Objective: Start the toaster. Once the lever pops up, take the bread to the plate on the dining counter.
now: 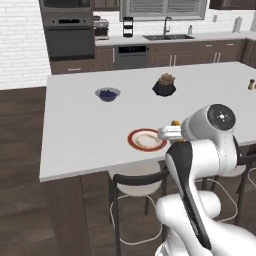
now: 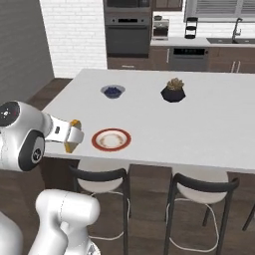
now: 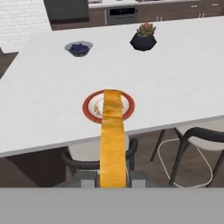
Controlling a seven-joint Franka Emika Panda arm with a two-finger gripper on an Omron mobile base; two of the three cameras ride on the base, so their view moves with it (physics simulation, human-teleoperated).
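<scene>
My gripper (image 3: 113,177) is shut on the bread (image 3: 113,131), an orange-brown-crusted slice seen edge-on between the fingers. It hangs at the near edge of the dining counter (image 3: 43,105), short of the plate (image 3: 87,107), which has a red rim and a pale centre. From the right base view the gripper (image 2: 73,135) with the bread (image 2: 74,122) sits just left of the plate (image 2: 94,140), at the counter's front edge. In the left base view the plate (image 1: 131,139) lies just left of the hand. The toaster and its lever are out of view.
A small pale bowl of dark blue fruit (image 1: 107,93) and a dark potted plant (image 1: 164,86) stand farther back on the counter (image 1: 80,130). Stools (image 2: 99,179) with black frames are tucked under the near edge. Oven, sink and cabinets line the back wall.
</scene>
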